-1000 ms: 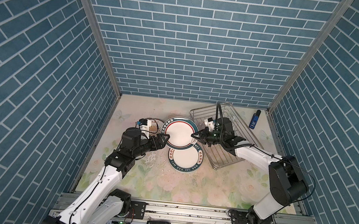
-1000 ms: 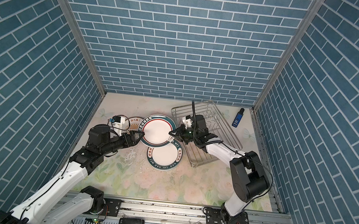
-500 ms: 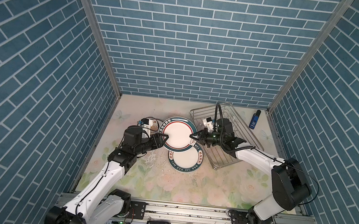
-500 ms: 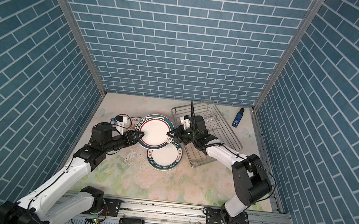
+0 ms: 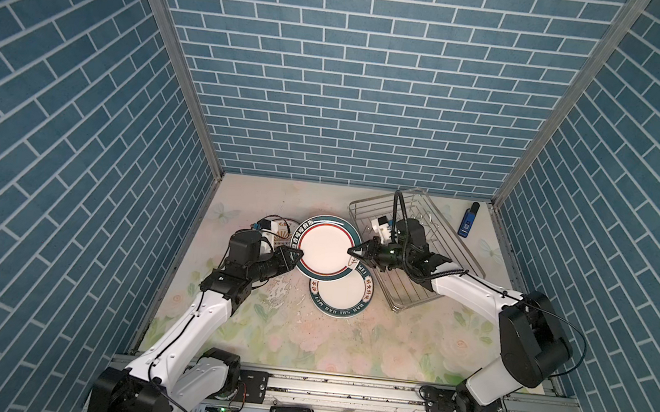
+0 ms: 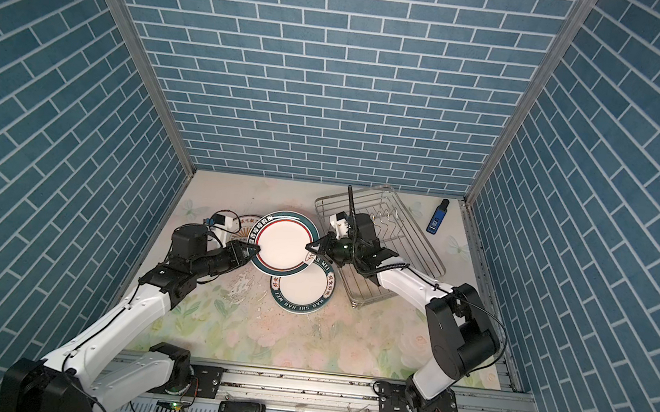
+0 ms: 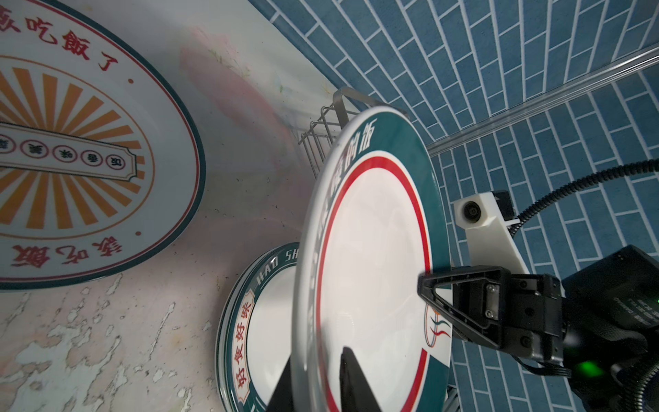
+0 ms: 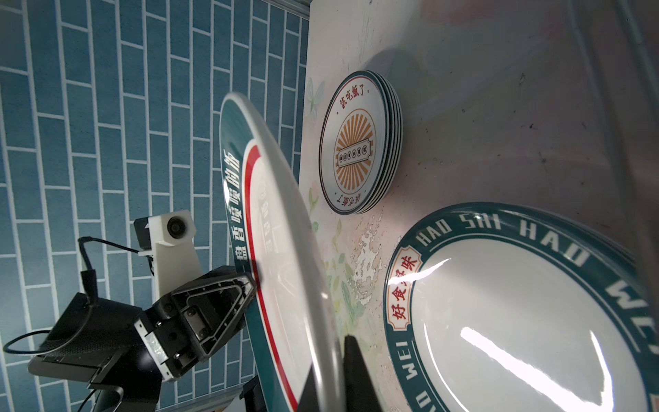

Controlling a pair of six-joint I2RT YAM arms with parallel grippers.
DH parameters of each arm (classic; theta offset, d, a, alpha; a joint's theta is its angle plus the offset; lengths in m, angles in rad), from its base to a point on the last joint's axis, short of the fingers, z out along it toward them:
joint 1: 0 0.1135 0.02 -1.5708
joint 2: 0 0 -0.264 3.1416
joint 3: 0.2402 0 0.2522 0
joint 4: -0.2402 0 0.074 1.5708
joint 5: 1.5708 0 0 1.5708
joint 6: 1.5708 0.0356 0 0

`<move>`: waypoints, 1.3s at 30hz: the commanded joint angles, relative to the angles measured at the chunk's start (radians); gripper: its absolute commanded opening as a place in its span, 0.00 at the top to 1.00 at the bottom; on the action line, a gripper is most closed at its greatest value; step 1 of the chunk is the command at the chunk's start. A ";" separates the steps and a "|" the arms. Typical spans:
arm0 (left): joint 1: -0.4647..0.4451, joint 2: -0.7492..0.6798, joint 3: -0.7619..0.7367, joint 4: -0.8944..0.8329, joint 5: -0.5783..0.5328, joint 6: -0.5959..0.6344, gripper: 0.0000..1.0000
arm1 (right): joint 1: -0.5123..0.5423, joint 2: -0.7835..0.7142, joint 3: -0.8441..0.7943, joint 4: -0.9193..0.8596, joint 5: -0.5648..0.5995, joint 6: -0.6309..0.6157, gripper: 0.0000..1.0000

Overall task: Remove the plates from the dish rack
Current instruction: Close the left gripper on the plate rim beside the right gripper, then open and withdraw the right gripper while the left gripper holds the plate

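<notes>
One plate (image 5: 323,250), rim pinched by left end effector (image 5: 297,257), right end effector (image 5: 351,252)

Robot lab cell — brick-print walls (image 5: 352,92), mounting rail (image 5: 342,388)

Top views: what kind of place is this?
Probably a robot test cell styled as a kitchen: blue brick-pattern walls, a dish rack on a floral tabletop, two arms on a rail.

"HAO SHI HAO WEI" stood white on the teal band of the flat plate (image 8: 517,321), red 好食好味 on its tab, red 該吃飯了 on the sunburst plate (image 8: 356,149), white 的饭 on the red-ringed plate (image 7: 374,249).
</notes>
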 commanded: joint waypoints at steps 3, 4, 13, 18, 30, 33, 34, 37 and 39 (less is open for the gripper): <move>-0.005 0.005 0.028 0.015 0.041 0.018 0.83 | 0.044 -0.030 0.044 -0.034 -0.027 -0.103 0.99; -0.004 0.006 0.032 0.010 0.042 0.017 0.85 | 0.045 -0.031 0.041 -0.029 -0.026 -0.104 0.97; -0.003 0.009 0.054 -0.040 0.035 0.034 0.96 | 0.046 -0.043 0.048 -0.019 -0.023 -0.116 0.84; 0.001 0.019 0.057 -0.038 0.047 0.025 1.00 | 0.046 -0.051 0.050 -0.013 -0.032 -0.125 0.73; 0.016 0.031 0.085 -0.072 0.069 0.023 1.00 | 0.046 -0.089 0.050 -0.063 0.006 -0.165 0.42; 0.024 0.015 0.121 -0.129 0.062 0.038 1.00 | 0.046 -0.099 0.069 -0.170 0.082 -0.220 0.32; 0.027 0.010 0.129 -0.146 0.061 0.046 1.00 | 0.047 -0.104 0.073 -0.197 0.101 -0.234 0.31; 0.036 -0.010 0.148 -0.197 0.060 0.060 1.00 | 0.046 -0.121 0.077 -0.276 0.170 -0.284 0.26; 0.038 -0.021 0.154 -0.218 0.062 0.064 1.00 | 0.045 -0.133 0.074 -0.291 0.186 -0.301 0.25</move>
